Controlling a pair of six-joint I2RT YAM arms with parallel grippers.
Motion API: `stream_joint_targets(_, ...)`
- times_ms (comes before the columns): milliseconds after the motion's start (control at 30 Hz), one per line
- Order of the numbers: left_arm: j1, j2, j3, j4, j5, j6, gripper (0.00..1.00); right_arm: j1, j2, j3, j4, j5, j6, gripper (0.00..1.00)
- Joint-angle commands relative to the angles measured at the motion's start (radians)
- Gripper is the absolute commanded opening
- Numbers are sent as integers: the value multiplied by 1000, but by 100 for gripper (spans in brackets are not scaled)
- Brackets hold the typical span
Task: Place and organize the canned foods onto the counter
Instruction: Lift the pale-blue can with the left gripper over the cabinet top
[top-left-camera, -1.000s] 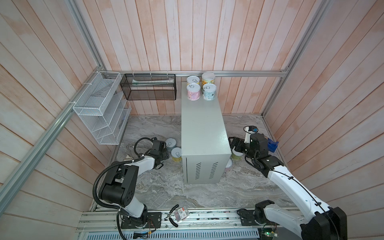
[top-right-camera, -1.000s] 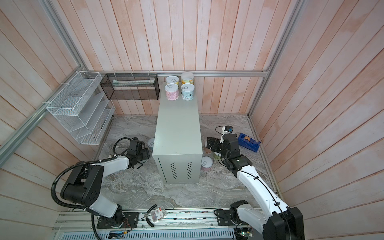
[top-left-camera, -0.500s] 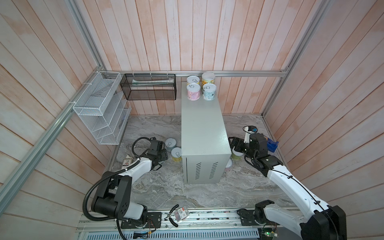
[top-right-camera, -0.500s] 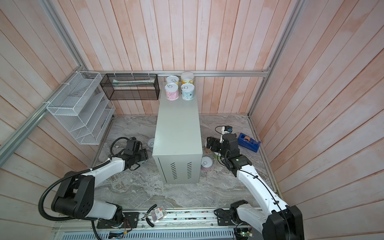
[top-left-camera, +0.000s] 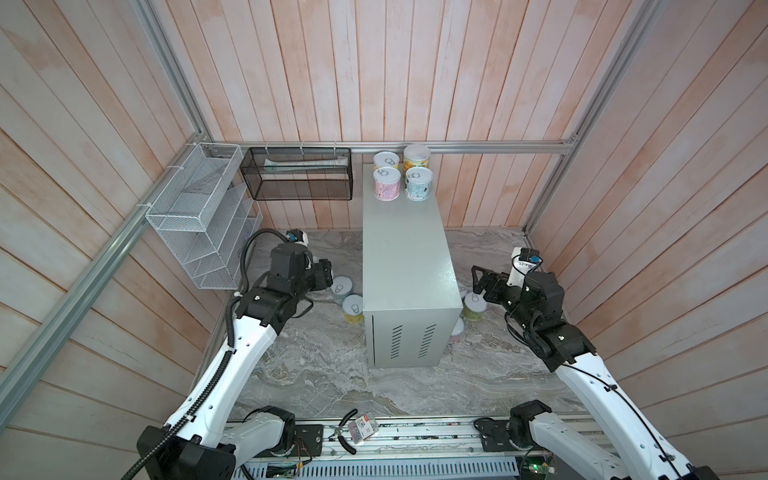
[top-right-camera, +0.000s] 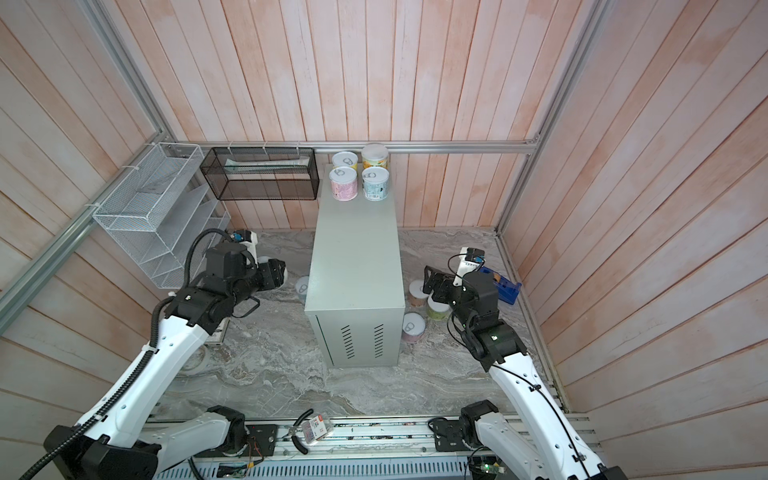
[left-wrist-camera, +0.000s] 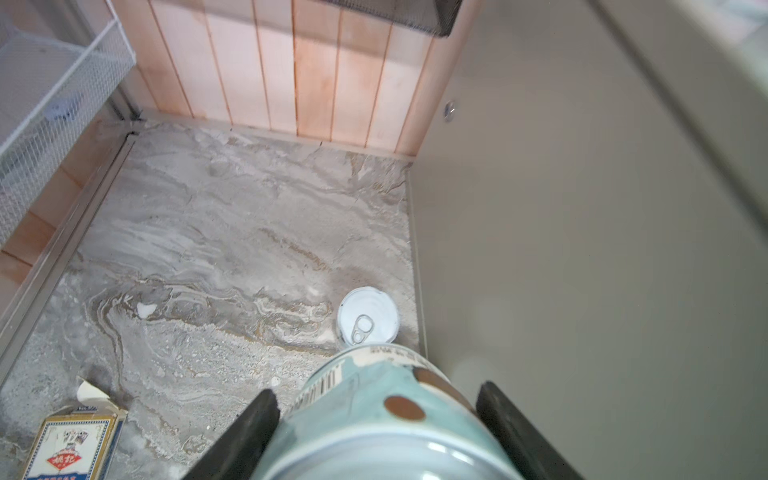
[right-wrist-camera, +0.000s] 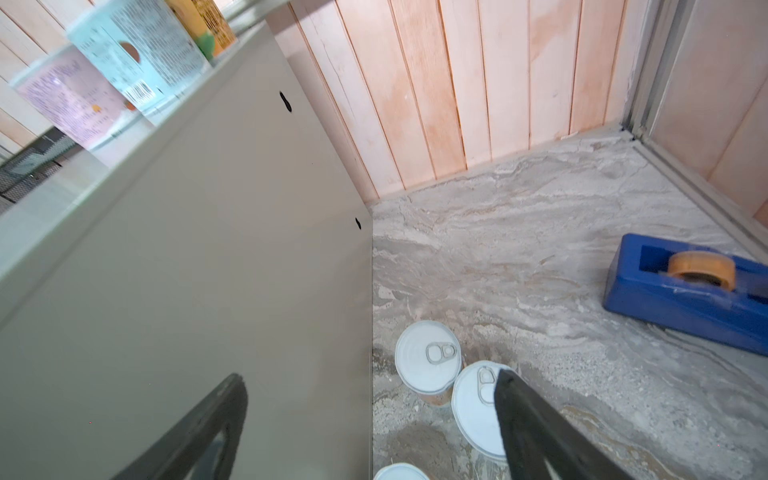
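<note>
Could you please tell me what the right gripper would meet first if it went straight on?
Most likely the side of the cabinet; the cans beside it look lower, but depth is unclear.

Four cans (top-left-camera: 387, 183) on counter (top-left-camera: 405, 257) rear — floor cans (top-left-camera: 353, 308) flanking.

White arms (top-left-camera: 249, 349), black joints (top-left-camera: 266, 305), cables (top-left-camera: 245, 259)

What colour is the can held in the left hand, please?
The can is pale blue with brown dots, clearest in the left wrist view.
</note>
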Motion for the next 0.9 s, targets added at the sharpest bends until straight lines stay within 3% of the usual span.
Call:
stream_joint_targets(0, -14, 55, 167, -105, 56, 69, 0, -2, -32, 40, -44, 27, -18, 92)
stream_joint_targets(267, -105, 242, 545, -255, 22, 135, 0, -1, -65, 86, -70, 37, -39, 91)
stream_joint_targets(433, -207, 390, 794, -348, -52, 175, 0, -1, -70, 110, -75, 42, -59, 91)
stream_joint_targets(700, -294, 698, 1300, -536, -58, 231, 0, 1, -74, 133, -70, 45, -71, 90)
stream_joint_targets(867, -302, 738, 1319, -525, -29, 222, 0, 1, -85, 142, -59, 55, -80, 89)
